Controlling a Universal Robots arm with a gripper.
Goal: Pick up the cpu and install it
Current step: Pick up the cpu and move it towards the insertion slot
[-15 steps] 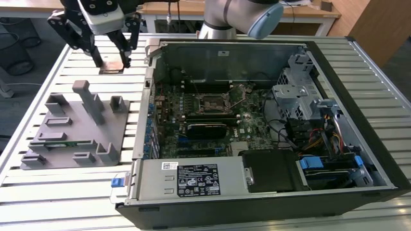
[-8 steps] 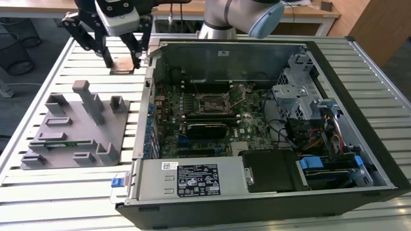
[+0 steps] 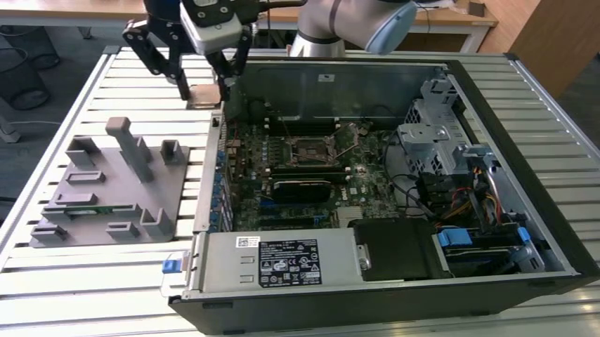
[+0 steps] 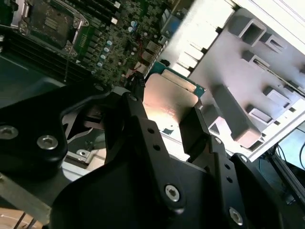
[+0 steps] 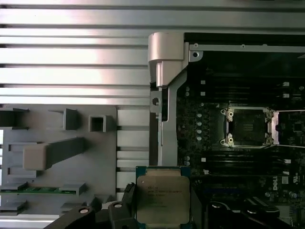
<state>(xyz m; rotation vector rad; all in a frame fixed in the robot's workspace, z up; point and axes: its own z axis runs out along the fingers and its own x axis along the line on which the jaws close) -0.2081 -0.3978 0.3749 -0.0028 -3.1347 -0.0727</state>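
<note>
The cpu is a small flat square chip with a metal top and a green rim. My gripper is shut on it, holding it in the air above the slatted table, just outside the computer case's far corner on the exterior view's left. In both wrist views the cpu sits between the black fingers. The open processor socket lies on the motherboard inside the case, some way from the chip.
A grey parts fixture with upright posts stands on the exterior view's left and holds a green memory stick. The case wall rises between the cpu and the motherboard. Drive cages and cables fill the case's other side.
</note>
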